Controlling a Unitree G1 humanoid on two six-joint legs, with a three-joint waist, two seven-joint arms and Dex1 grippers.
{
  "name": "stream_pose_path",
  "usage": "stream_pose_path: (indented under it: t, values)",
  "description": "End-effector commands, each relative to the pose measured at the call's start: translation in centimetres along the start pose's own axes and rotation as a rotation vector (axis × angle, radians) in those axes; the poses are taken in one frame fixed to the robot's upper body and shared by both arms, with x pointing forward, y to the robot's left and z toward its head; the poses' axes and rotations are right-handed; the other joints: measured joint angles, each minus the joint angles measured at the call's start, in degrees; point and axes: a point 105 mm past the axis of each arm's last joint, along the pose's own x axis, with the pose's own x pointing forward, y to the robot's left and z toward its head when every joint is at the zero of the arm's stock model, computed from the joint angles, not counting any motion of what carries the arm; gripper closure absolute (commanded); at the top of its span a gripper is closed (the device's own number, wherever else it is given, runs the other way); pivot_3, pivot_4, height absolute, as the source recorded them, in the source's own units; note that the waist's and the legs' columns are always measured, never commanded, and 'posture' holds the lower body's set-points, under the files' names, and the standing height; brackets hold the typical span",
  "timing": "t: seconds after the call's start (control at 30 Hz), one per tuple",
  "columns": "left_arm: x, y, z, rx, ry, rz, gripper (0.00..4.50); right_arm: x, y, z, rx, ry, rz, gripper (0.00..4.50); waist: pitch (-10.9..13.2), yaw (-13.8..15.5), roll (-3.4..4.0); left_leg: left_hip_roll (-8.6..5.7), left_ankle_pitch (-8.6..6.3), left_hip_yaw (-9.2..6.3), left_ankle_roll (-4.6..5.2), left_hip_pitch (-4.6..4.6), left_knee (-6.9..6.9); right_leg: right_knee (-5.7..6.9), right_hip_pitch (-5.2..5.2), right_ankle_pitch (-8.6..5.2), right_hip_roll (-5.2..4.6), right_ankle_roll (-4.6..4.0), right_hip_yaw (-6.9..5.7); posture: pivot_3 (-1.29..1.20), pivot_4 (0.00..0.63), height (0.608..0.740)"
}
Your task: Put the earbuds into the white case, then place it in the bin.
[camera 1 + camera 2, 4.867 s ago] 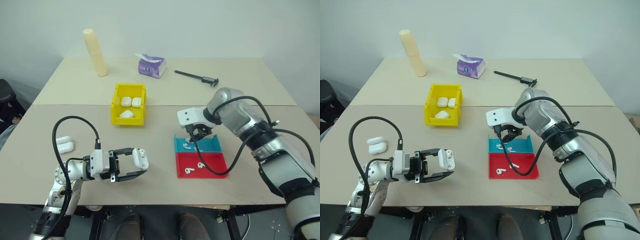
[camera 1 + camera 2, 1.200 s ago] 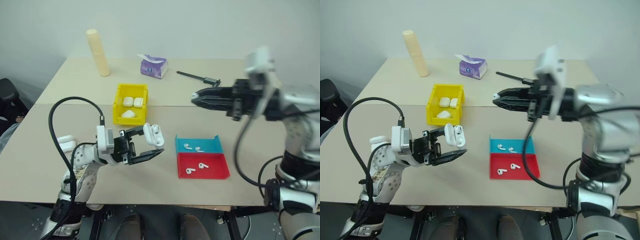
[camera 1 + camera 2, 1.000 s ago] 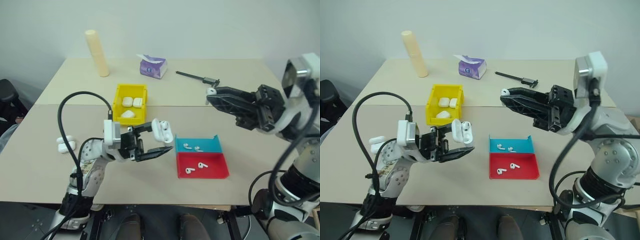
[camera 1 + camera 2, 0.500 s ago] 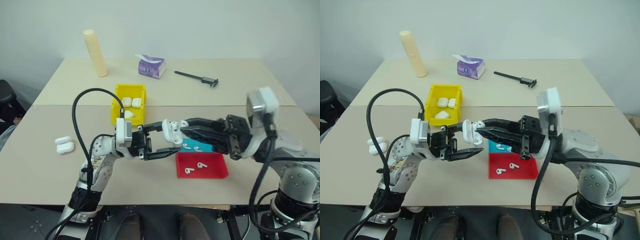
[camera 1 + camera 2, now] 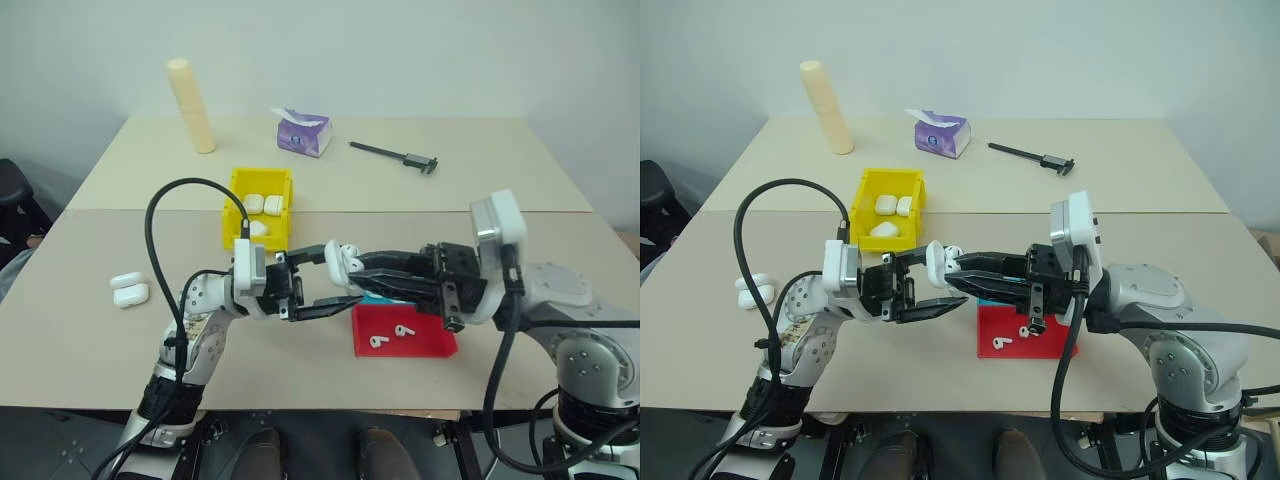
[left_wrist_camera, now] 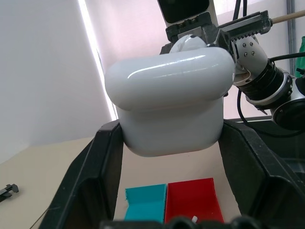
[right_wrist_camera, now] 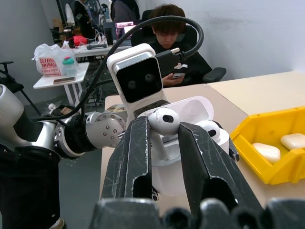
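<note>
1. left gripper (image 5: 322, 277) is holding the case (image 5: 343, 262) up above the table (image 5: 90, 330), between the bin (image 5: 259, 208) and the trays; fingers partly spread, clamping the case body from both sides. lid is standing open, mouth turned toward the right arm, likely so the bud can go straight in.
2. right gripper (image 7: 164, 129) is reaching across level, fingers nearly closed, pinching one earbud (image 7: 163, 120) by its head, stem pointing down into the case opening. a second bud (image 7: 208, 128) is looking already seated in the case.
3. judgement: insertion step under way; lid not yet shut, case not yet in bin.
4. case: glossy white, rounded corners, smooth, probably slippery; side clamp suits it.
5. bin is sitting behind the grippers, holding three like cases. two more cases (image 5: 129, 289) are lying at the table's left.
6. red tray (image 5: 430, 339) is holding two buds; teal tray (image 5: 990, 295) is partly hidden behind the right gripper.
</note>
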Motion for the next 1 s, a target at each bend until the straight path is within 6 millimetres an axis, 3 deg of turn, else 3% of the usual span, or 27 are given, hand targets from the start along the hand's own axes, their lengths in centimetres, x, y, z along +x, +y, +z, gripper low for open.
stream_pose_path:
  t: [0.03,0.1,0.37,0.57,0.67,0.8,0.83,1.0]
  values:
    - [0.1,0.2,0.8,0.055,-0.027,0.014,1.75,0.0,0.1,0.1,-0.043,0.009,-0.005,2.94,0.0,0.0,0.0,0.0,0.0,0.0,0.0,0.0,0.0,0.0,0.0,0.0,0.0,0.0,0.0,0.0,0.15,0.74]
    - [0.1,0.3,0.8,0.056,-0.027,0.018,1.75,0.0,0.1,-0.1,-0.055,0.024,-0.01,2.29,0.0,0.0,0.0,0.0,0.0,0.0,0.0,0.0,0.0,0.0,0.0,0.0,0.0,0.0,0.0,0.0,0.15,0.74]
    - [-0.3,0.5,0.3,0.053,0.009,0.008,1.75,-0.8,0.2,0.3,-0.091,0.031,0.006,2.29,0.0,0.1,-0.01,0.0,0.0,-0.01,0.0,-0.01,0.0,-0.02,0.0,0.0,0.0,0.01,-0.01,0.0,0.15,0.74]
    - [-0.4,0.6,-1.6,0.037,0.112,-0.013,1.75,-1.2,-0.5,2.2,-0.159,0.045,0.012,2.29,0.0,0.0,-0.02,-0.01,0.0,0.0,0.0,0.0,0.01,-0.02,0.0,0.01,0.0,0.02,0.0,0.0,0.15,0.74]
    - [0.2,0.7,-2.9,0.038,0.17,-0.021,1.75,-0.3,-0.6,2.8,-0.225,0.121,0.028,2.87,0.0,0.0,-0.01,0.0,0.0,0.0,0.0,-0.02,0.0,-0.03,-0.02,0.01,0.0,0.02,0.0,0.0,0.15,0.74]
    - [1.1,1.0,-3.7,0.051,0.223,-0.018,1.75,1.0,-0.6,2.4,-0.301,0.218,0.042,4.32,0.0,0.1,-0.04,0.01,0.0,-0.01,0.01,-0.08,0.0,-0.06,-0.05,0.02,0.0,0.02,-0.02,0.0,0.15,0.74]
    - [1.4,1.0,-3.7,0.059,0.211,-0.019,1.75,1.3,-0.7,2.1,-0.327,0.249,0.037,4.48,0.0,0.1,-0.04,0.0,0.0,-0.01,0.01,-0.1,0.0,-0.07,-0.06,0.02,0.0,0.02,-0.02,0.0,0.15,0.74]
    - [2.3,1.4,-3.5,0.075,0.175,-0.009,1.75,1.9,-0.6,0.0,-0.409,0.371,0.063,4.48,0.0,0.1,-0.04,-0.01,0.0,0.0,0.01,-0.12,0.02,-0.07,-0.08,0.02,-0.02,0.02,-0.02,0.0,0.15,0.74]
